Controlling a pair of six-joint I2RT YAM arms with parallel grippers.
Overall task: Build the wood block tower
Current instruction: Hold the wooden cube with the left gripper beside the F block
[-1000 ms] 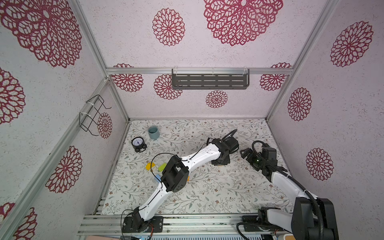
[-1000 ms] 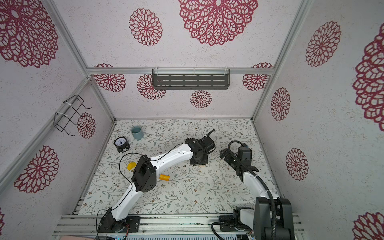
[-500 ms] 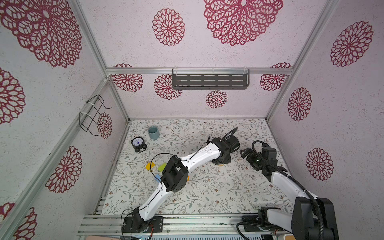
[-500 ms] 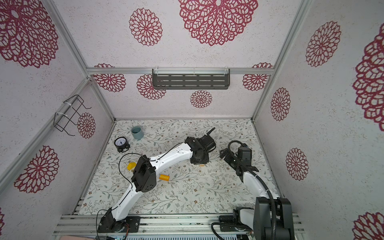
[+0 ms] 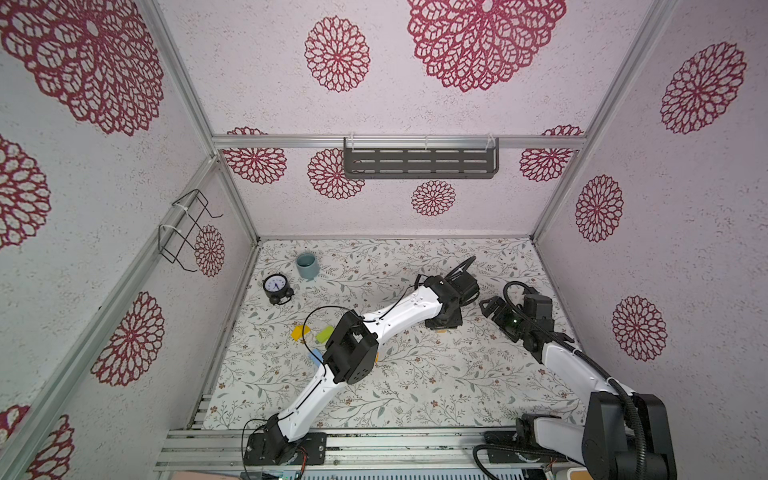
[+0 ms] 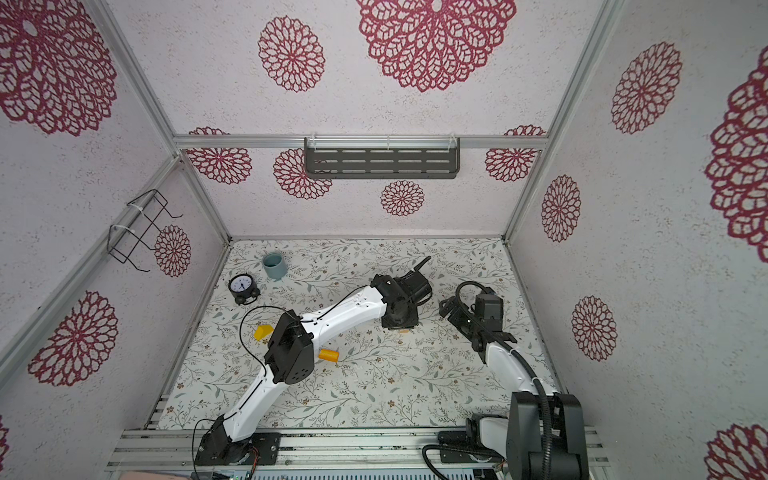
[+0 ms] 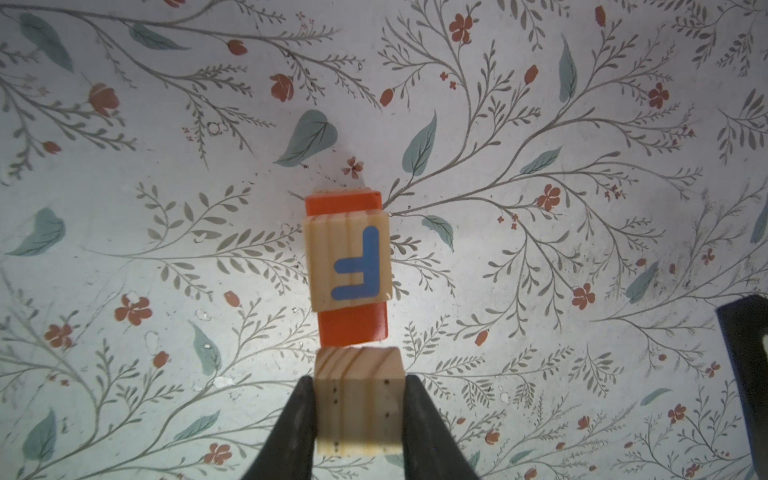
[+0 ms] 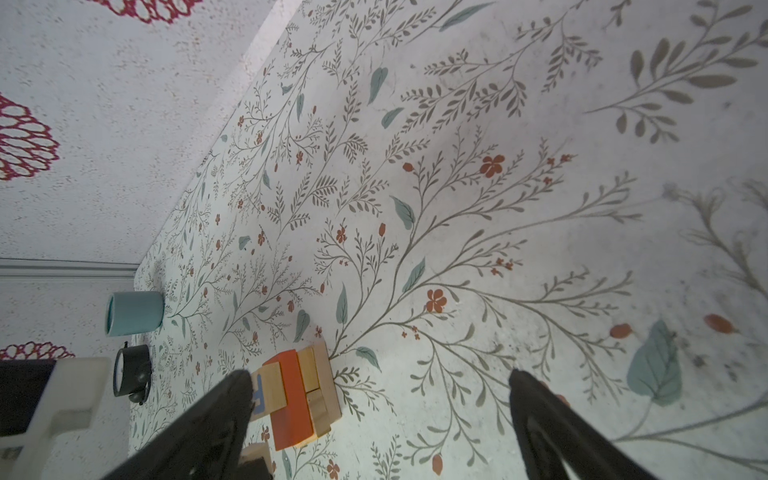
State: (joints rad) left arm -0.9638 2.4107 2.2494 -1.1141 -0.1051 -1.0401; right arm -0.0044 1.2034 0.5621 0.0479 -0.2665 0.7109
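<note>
The tower is a short stack: plain wooden pieces at the base, an orange block above them, and a wooden cube with a blue letter F on top. The right wrist view shows this tower from the side. My left gripper is shut on a plain wooden cube, held just above the stack beside the F cube. In both top views the left gripper hides the tower. My right gripper hangs open and empty to the right of the tower.
Loose blocks lie at centre left: a yellow block, a green block, a light blue block and an orange cylinder. A grey-blue cup and a black alarm clock stand at the back left.
</note>
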